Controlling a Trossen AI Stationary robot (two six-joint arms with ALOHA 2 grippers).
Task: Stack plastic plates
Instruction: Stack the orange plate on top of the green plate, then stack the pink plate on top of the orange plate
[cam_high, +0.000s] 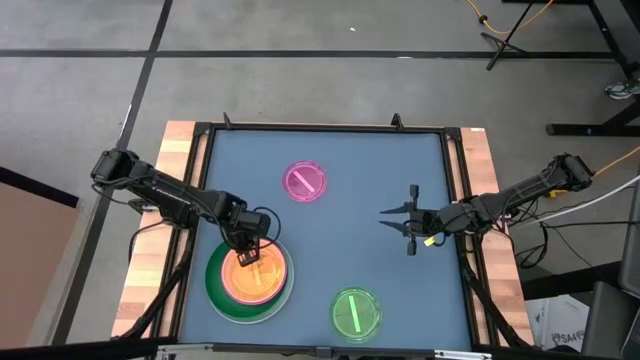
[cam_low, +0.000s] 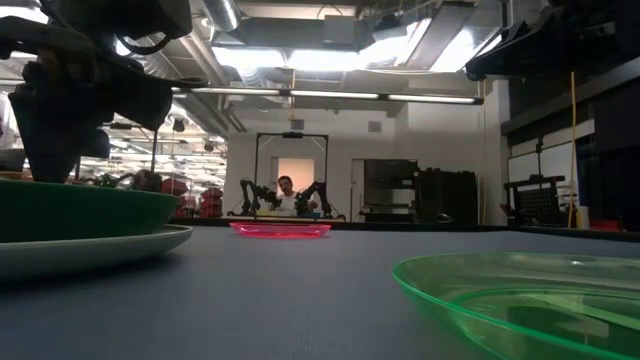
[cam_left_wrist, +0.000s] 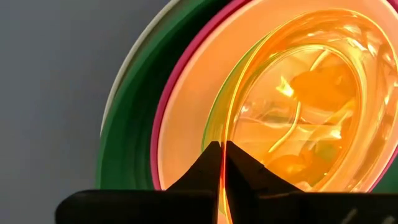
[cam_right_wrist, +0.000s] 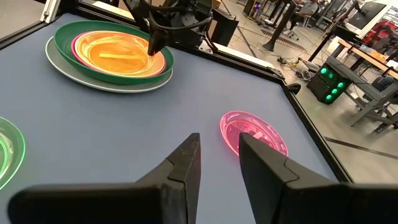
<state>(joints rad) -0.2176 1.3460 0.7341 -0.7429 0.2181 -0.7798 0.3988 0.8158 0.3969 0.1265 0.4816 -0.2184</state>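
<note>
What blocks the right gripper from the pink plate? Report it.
Nothing visible does. The right gripper hangs open over bare table, and only the blue surface lies between it and the small pink plate. The stack and green plate sit off to the side.

The setting was a robotics laboratory in an open industrial hall. The ceiling (cam_low: 330, 40) carried exposed ducts and strip lights. Beyond the blue-topped table (cam_high: 350, 150), a second two-arm rig (cam_low: 290, 195) stood with a person seated behind it. Dark equipment racks (cam_low: 440, 195) lined the far wall, and tripod stands (cam_right_wrist: 280, 31) and cables (cam_high: 500, 25) occupied the grey floor.
</note>
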